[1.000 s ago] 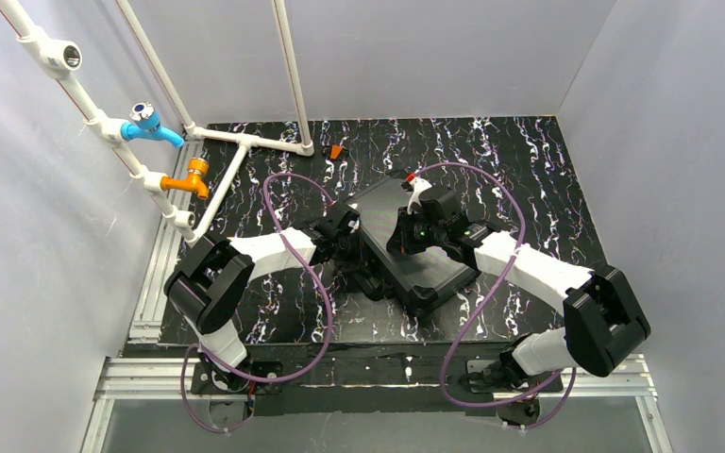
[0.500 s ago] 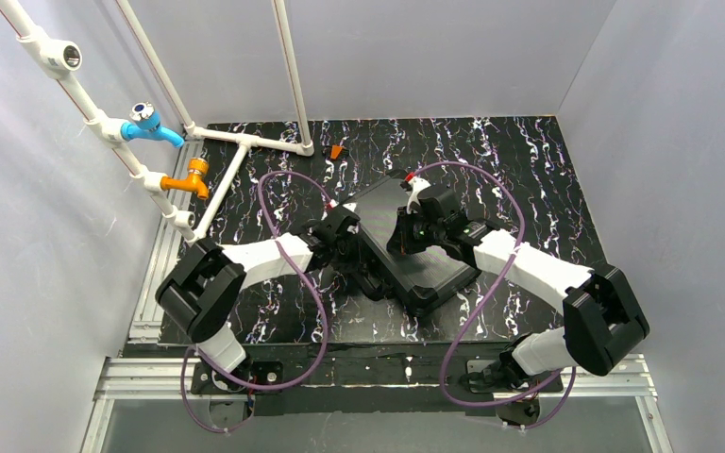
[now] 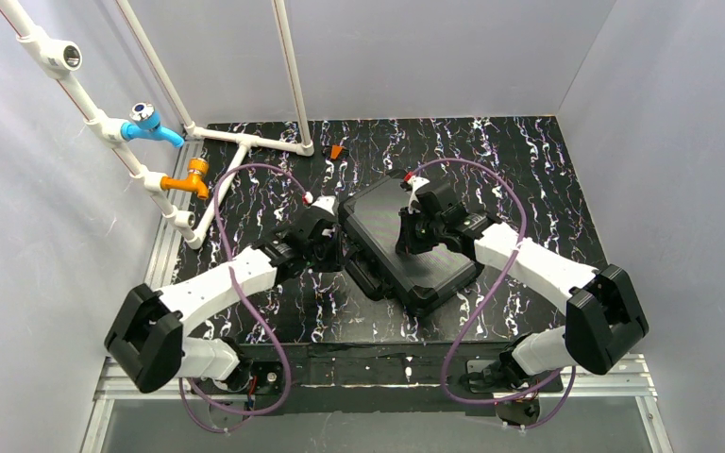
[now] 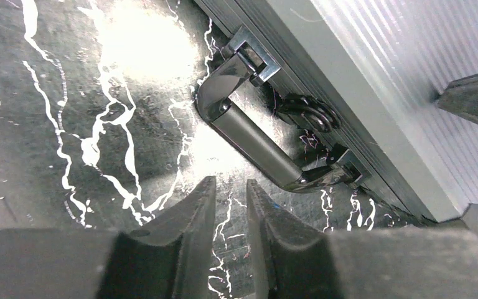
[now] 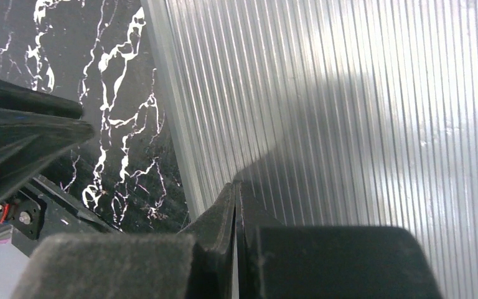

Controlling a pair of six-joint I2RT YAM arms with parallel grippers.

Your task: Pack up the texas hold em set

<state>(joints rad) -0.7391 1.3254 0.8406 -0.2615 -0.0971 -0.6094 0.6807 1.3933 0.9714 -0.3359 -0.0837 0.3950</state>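
A black, white-veined table [image 3: 529, 170] is seen from above, enclosed by pale walls. A white pipe frame [image 3: 245, 142] is mounted along its far left side. The texas hold em set is represented by a black briefcase [image 3: 406, 250], which is laid flat and closed near the middle of the table, turned at an angle; its ribbed lid [image 5: 348, 124] is shut, so chips and cards are hidden.

The right gripper [image 3: 413, 241] is placed over the lid, with its fingers [image 5: 224, 212] brought fully together and nothing caught between them; whether the tips press on the lid cannot be told.

The left gripper [image 4: 230, 184] is held low over the table just beside the briefcase's left side. Its jaws are parted by a narrow gap, and nothing is gripped.

The case's handle [image 4: 249, 140] is folded out towards the table, just beyond the left fingertips and apart from them.

A blue valve [image 3: 146, 123] and an orange valve [image 3: 189, 176] are fitted to the pipes.
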